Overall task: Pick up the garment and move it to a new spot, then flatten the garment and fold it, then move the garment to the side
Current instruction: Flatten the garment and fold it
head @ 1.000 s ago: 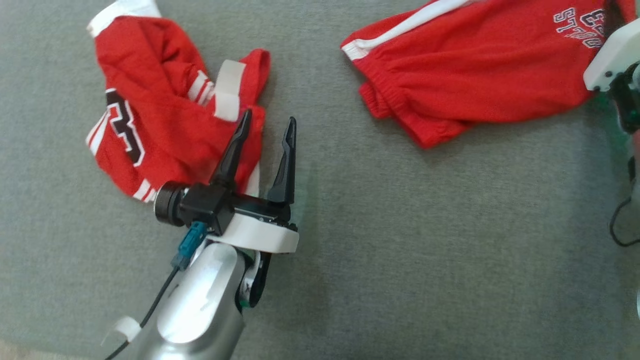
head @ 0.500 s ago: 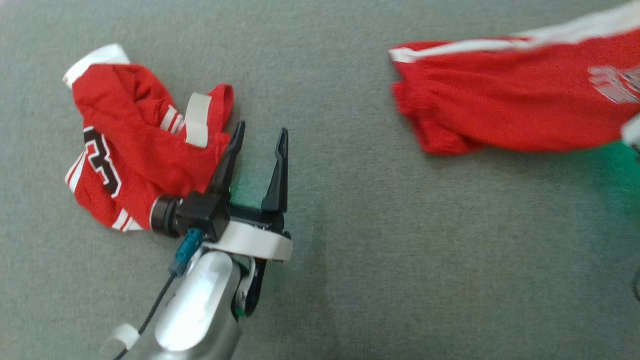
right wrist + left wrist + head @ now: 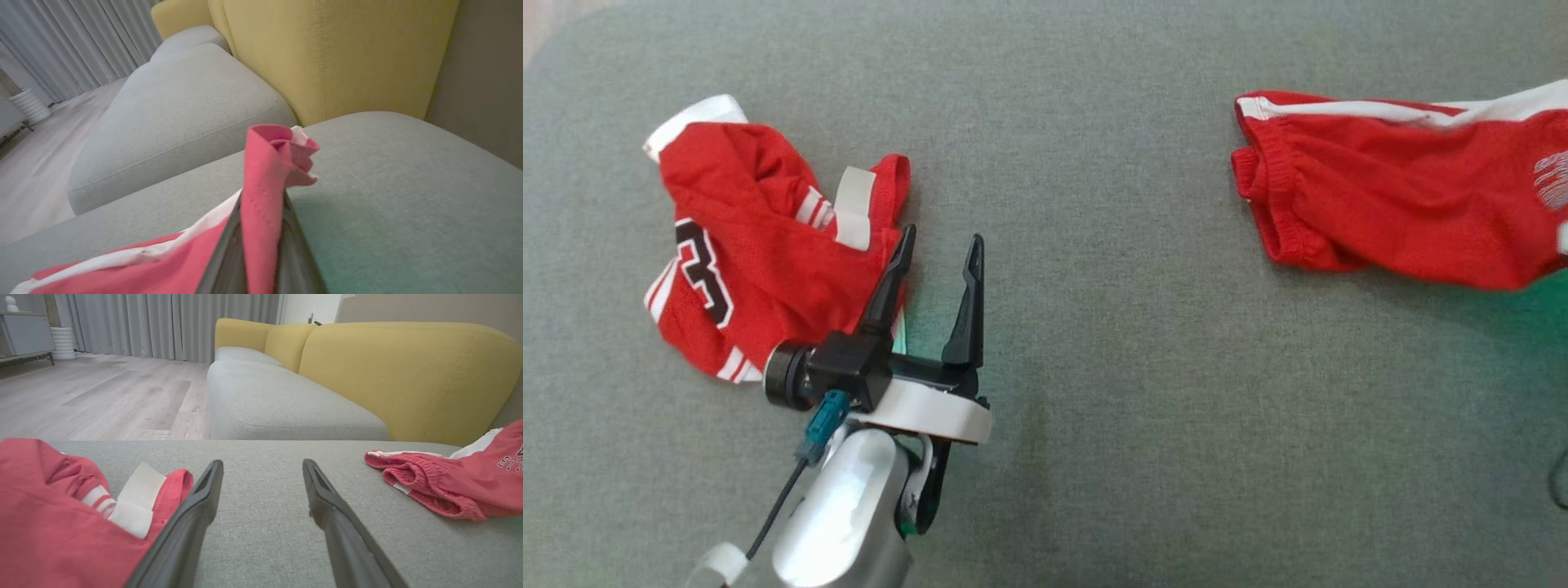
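Two red clothes lie on the grey sofa seat. My left gripper has its fingers spread wide and holds nothing. The crumpled jersey lies close against its left finger. My right gripper pinches a fold of the shorts, and the rest of them lies well apart, to the right of my left gripper.

The left arm's silver forearm comes up from the lower left of the head view, and its left gripper has the two dark fingers spread wide apart with nothing between them, while the right gripper has its fingers pressed together on a fold of the red garment.
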{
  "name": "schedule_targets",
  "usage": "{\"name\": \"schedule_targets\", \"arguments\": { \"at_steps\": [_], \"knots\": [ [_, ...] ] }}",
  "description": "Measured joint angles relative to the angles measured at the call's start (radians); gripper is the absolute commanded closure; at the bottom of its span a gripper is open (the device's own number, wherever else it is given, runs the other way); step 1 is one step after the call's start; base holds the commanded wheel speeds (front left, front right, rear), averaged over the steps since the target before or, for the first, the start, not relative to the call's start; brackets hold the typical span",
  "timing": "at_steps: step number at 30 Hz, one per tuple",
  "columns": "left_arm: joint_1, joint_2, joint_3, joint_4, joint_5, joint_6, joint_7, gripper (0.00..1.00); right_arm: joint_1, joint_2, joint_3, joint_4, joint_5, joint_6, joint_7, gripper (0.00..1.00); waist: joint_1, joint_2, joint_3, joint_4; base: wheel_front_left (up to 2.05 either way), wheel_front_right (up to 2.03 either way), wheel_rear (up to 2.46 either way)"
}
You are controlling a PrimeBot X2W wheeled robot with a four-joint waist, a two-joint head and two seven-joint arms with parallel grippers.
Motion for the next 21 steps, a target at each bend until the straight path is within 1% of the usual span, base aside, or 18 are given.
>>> {"name": "schedule_targets", "arguments": {
  "at_steps": [6, 8, 9, 11, 17, 21],
  "knots": [
    [0.022, 0.000, 0.006, 0.012, 0.000, -0.001, 0.000, 0.00, 0.002, 0.071, 0.084, -0.095, 0.044, 0.000, -0.018, 1.00, 0.0000, 0.0000, -0.042, 0.007, 0.00, 0.00, 0.00],
    [0.027, 0.000, 0.005, 0.012, 0.000, -0.001, 0.000, 0.00, 0.010, 0.087, 0.120, -0.134, 0.067, 0.000, -0.017, 1.00, -0.0001, 0.0000, -0.059, 0.011, 0.00, 0.00, 0.00],
    [0.032, 0.000, 0.003, 0.013, 0.000, 0.000, 0.000, 0.00, 0.027, 0.102, 0.153, -0.169, 0.093, 0.000, -0.017, 1.00, -0.0001, 0.0000, -0.075, 0.016, 0.00, 0.00, 0.00],
    [0.036, 0.000, 0.002, 0.014, 0.000, 0.000, 0.000, 0.00, 0.045, 0.113, 0.188, -0.192, 0.111, 0.000, -0.010, 1.00, -0.0001, 0.0000, -0.088, 0.023, 0.00, 0.00, 0.00],
    [0.043, 0.000, 0.000, 0.016, 0.000, 0.000, 0.000, 0.00, 0.068, 0.149, 0.296, -0.211, 0.132, 0.000, 0.001, 1.00, -0.0001, 0.0000, -0.105, 0.051, 0.00, 0.00, 0.00],
    [0.057, 0.000, -0.002, 0.017, 0.000, 0.000, 0.000, 0.00, 0.068, 0.175, 0.371, -0.189, 0.132, 0.000, 0.001, 1.00, 0.0000, 0.0000, -0.099, 0.067, 0.00, 0.00, 0.00]
  ]
}}
